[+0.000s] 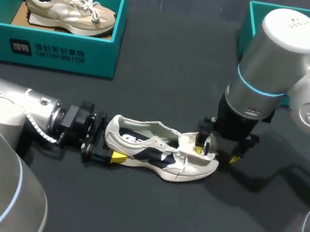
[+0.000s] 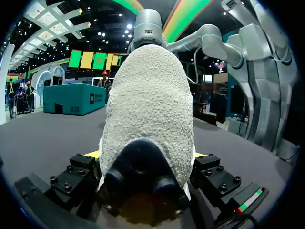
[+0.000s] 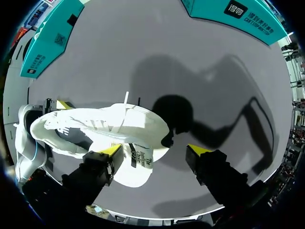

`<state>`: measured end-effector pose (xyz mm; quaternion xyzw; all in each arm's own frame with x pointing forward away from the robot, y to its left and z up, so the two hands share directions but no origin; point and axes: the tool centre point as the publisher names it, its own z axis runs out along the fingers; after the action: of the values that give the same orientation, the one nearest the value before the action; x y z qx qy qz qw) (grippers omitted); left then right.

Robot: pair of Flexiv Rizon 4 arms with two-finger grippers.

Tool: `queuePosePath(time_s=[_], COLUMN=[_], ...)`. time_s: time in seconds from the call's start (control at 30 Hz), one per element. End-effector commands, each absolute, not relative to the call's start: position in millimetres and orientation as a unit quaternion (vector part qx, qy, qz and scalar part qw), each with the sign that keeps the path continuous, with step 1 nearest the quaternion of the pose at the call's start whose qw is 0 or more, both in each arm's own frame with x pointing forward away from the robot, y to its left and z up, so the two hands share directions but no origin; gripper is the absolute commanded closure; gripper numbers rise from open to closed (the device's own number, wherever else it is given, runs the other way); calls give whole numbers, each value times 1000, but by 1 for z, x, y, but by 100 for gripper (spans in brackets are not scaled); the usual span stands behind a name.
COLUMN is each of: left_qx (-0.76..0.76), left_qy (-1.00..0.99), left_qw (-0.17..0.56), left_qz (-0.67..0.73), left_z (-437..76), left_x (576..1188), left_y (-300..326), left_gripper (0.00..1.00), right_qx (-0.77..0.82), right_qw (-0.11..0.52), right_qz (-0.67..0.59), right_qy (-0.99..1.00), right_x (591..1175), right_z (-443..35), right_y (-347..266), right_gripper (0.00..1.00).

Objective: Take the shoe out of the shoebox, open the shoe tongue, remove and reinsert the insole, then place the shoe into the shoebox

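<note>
Clamping shoe (image 1: 163,152) heel, left tool (image 1: 109,140) horizontal.

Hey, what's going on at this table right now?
The left gripper is shut on the heel of a white shoe lying on the dark table, not in a box. The right gripper hangs open over the toe end, one finger beside the turned-out tongue. A beige shoe sits in a teal shoebox at the far left.
</note>
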<state>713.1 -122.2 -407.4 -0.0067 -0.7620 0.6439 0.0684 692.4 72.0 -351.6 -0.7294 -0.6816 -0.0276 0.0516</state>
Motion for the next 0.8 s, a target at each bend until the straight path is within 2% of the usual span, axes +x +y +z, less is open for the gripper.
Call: queuePosePath(time_s=[0.03,0.3,0.43,0.6,0.67,0.73,0.77,0.8], left_qx=[-6,-6,-6,-6,-6,-6,-6,-6], left_qy=[-762,-762,-762,-762,-762,-762,-762,-762], left_qw=[68,68,68,68,68,68,68,68], left_qz=[644,644,644,644,644,644,644,644], left_z=[-409,-409,-409,-409,-409,-409,-409,-409], left_x=[712,712,712,712,712,712,712,712], left_y=[-121,-121,-121,-121,-121,-121,-121,-121], left_gripper=[100,100,100,100,100,100,100,100], right_qx=[-726,-687,-656,-594,-551,-515,-499,-487], right_qw=[38,-33,-83,-134,-145,-155,-161,-164], right_qz=[-35,-26,28,67,73,86,96,103], right_qy=[-686,-725,-750,-790,-818,-839,-846,-852], right_x=[689,686,688,691,692,694,695,696], right_z=[-338,-281,-258,-233,-227,-224,-223,-223], right_y=[66,85,104,132,144,156,162,167], right_gripper=[18,23,20,23,30,49,52,63])
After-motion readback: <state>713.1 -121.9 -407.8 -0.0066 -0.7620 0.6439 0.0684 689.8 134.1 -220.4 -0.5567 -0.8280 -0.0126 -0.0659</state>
